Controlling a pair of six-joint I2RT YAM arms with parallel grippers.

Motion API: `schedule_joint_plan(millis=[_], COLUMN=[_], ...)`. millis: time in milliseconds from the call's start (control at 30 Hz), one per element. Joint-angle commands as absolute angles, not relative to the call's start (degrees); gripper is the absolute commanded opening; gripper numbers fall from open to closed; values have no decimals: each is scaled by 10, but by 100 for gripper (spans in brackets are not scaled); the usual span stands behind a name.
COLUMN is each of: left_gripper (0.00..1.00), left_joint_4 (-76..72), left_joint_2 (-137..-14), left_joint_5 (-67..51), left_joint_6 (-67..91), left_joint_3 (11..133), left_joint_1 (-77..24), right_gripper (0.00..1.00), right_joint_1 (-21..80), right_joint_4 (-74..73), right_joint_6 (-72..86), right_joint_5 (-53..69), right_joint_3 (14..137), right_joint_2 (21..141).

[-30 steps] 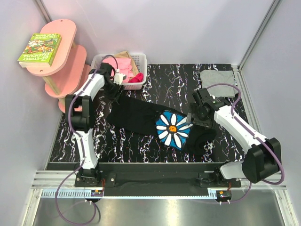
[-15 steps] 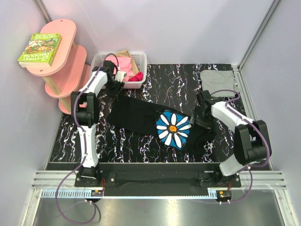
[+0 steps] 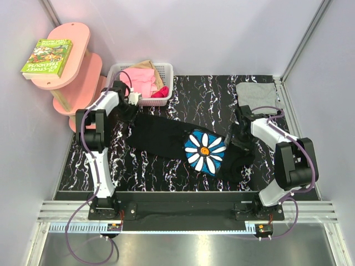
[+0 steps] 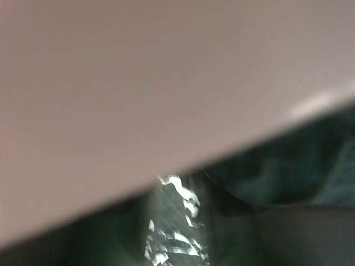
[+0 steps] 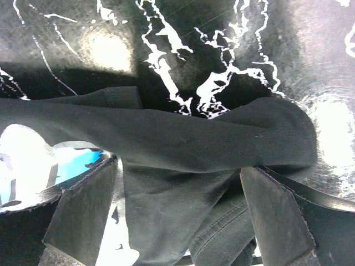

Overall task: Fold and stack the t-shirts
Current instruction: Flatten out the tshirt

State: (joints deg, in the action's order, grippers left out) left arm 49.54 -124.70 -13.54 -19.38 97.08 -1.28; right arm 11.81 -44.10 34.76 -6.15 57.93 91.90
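The black t-shirt (image 3: 161, 136) lies stretched across the marbled table, its blue-and-white flower print (image 3: 205, 151) facing up; its right end is bunched. My right gripper (image 3: 239, 142) is down on that bunched end. In the right wrist view it (image 5: 178, 169) is open, with its fingers (image 5: 83, 216) wide apart on either side of folds of black cloth (image 5: 183, 138). My left gripper (image 3: 126, 108) is at the shirt's far-left corner; its wrist view is blurred and mostly filled by a pale surface, with a strip of marbled table below. The light grey t-shirt (image 3: 255, 91) lies folded at the back right.
A white basket (image 3: 166, 72) of pink and tan clothes stands at the back, close to my left gripper. A pink shelf unit (image 3: 72, 55) with a book (image 3: 47, 56) is at the far left. Walls enclose the table (image 3: 166, 172).
My left gripper has moved left and nearer, away from the basket. The right arm has folded in closer to the shirt's right end. The shirt has barely shifted.
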Motion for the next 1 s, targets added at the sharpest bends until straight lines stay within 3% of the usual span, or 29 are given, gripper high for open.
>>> schedule_joint_plan(millis=[0, 100, 300, 400, 433, 500, 533, 600, 733, 967], left_gripper=[72, 79, 73, 59, 43, 26, 10, 0, 0, 0], left_joint_4=[495, 495, 421, 342, 324, 283, 268, 258, 250, 315], left_joint_2=[-1222, -1221, -1180, -1136, -1126, -1107, -1101, -1090, -1054, -855], left_joint_5=[-158, -177, -210, -210, -211, -210, -201, -195, -186, -179], left_joint_6=[-186, -165, -113, -104, -104, -109, -110, -117, -121, -157], left_joint_3=[969, 978, 904, 820, 799, 753, 741, 714, 700, 753], left_joint_1=[-17, -17, -18, -20, -22, -30, -34, -45, -51, -23], right_gripper=[100, 100, 100, 100, 100, 100, 100, 100, 100, 100], right_joint_1=[117, 117, 117, 117, 117, 117, 117, 117, 118, 118], right_joint_4=[-423, -422, -417, -411, -405, -398, -393, -389, -382, -381], right_joint_6=[347, 344, 337, 335, 334, 333, 333, 333, 330, 326], right_joint_5=[-37, -34, -28, -18, -11, -4, -2, -1, 18, 26], right_joint_3=[580, 577, 572, 568, 563, 553, 549, 538, 521, 509], right_joint_2=[897, 886, 866, 860, 857, 850, 847, 835, 810, 787])
